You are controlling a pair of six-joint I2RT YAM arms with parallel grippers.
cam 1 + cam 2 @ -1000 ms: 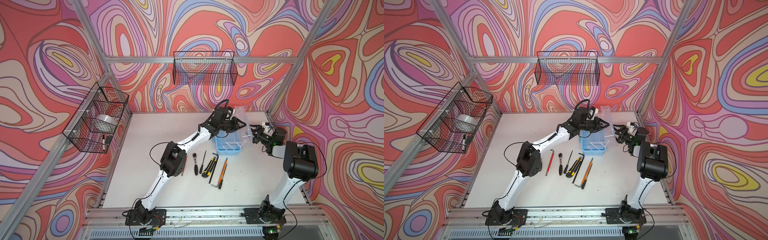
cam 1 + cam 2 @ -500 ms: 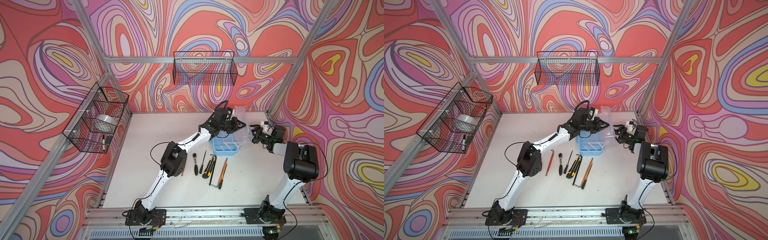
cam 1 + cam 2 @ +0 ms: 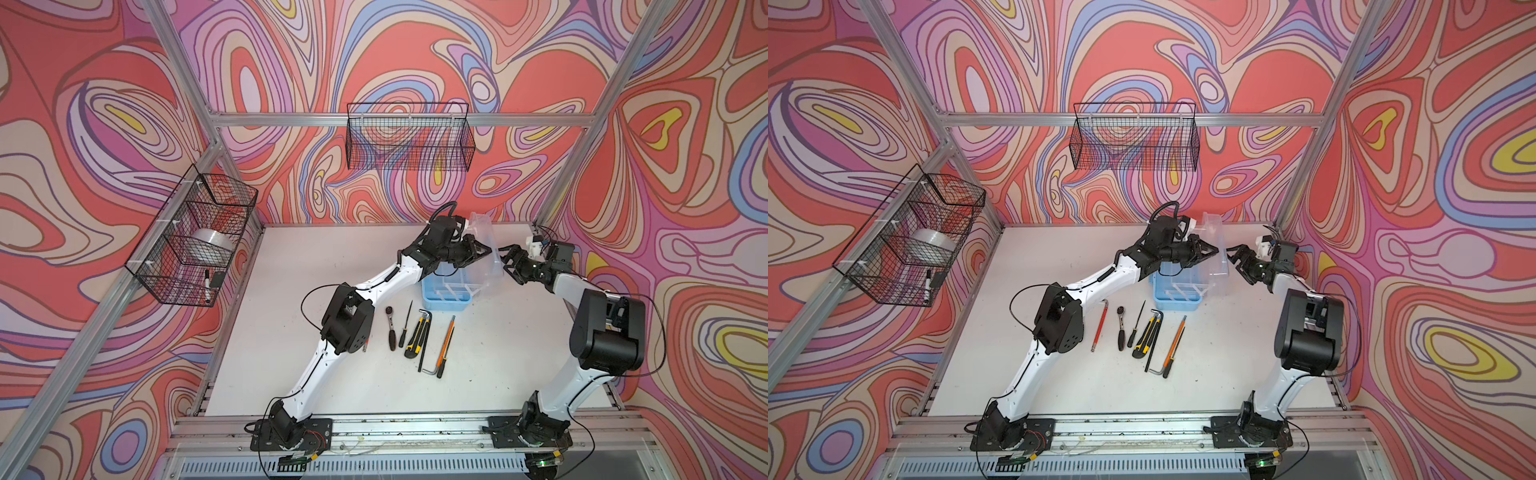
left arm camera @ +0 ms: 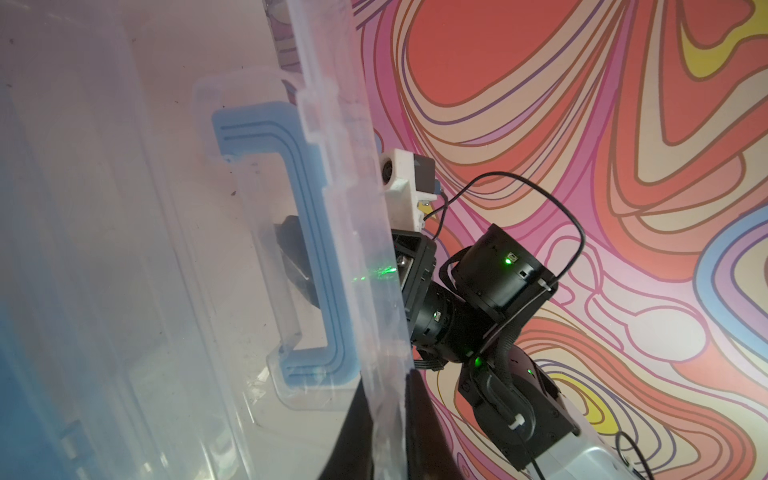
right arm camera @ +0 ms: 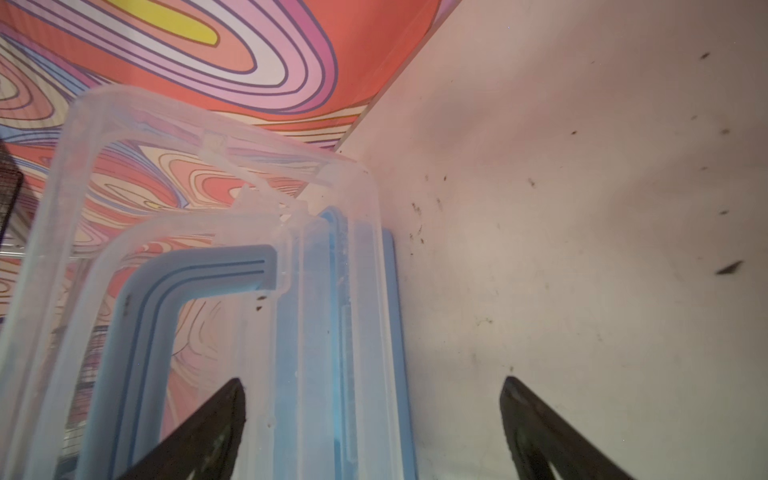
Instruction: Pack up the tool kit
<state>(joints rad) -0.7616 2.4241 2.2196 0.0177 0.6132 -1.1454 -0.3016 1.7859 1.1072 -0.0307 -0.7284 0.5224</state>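
Clear lid (image 4: 166, 249), stood nearly on edge and filling close to half the frame; scuffed and milky where the light strikes it. Blue U-shaped handle (image 4: 309, 232) folded flat in its moulded recess, seen through the plastic. Left gripper (image 4: 384, 399): two dark fingers (image 4: 349, 436) flank the lid's rim, one on each face, pinched onto it. Beyond the rim, the black right arm (image 4: 498, 274) sits close beside the lid, green lights lit; white camera mount (image 4: 401, 183) on its wrist; black cable (image 4: 540, 195) looping above. One dark finger (image 4: 286, 245) of that arm shows blurred through the plastic, behind the handle's bar. Swirled red, pink and cream wall (image 4: 582, 104) behind.
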